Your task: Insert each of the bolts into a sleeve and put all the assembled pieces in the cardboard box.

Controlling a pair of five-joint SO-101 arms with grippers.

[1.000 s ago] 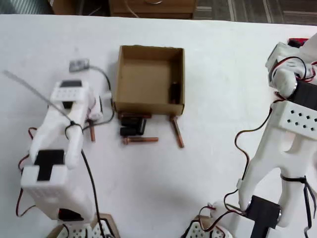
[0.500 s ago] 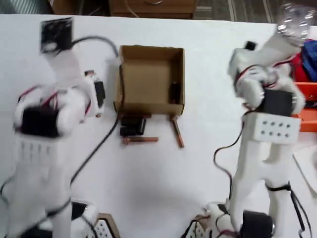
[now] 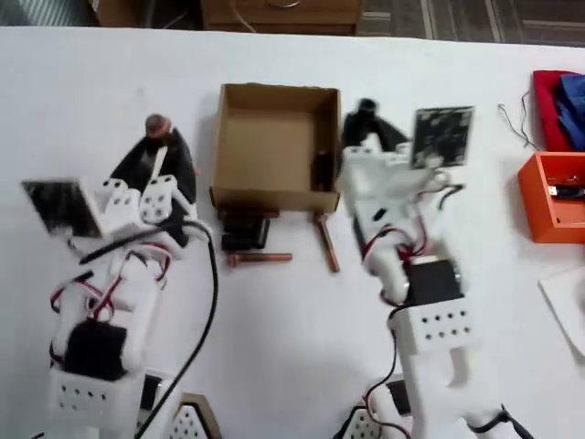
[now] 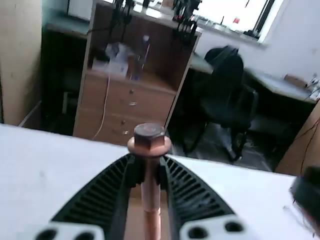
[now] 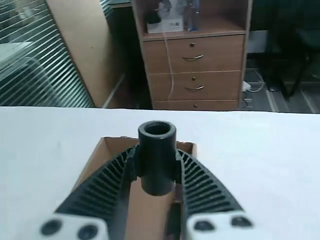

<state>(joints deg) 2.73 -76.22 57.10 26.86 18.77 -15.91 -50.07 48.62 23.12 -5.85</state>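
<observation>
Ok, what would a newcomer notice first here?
Both claws are loaded: the left claw grips a copper bolt head-up, left of the cardboard box, and the right claw grips a black sleeve, open end up, by the box's right wall. Three more bolts and some dark sleeves lie on the table in front of the box.

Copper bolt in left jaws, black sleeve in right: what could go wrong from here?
1. The copper hex-head bolt sits head-out, its shank running back between the left jaws, so the free end looks blocked; mating may need a regrasp, risking a drop.
2. The black cylindrical sleeve is held across the cardboard box from it; a skewed approach could jam at the rim.
3. A loose copper bolt before the box could be knocked.
</observation>
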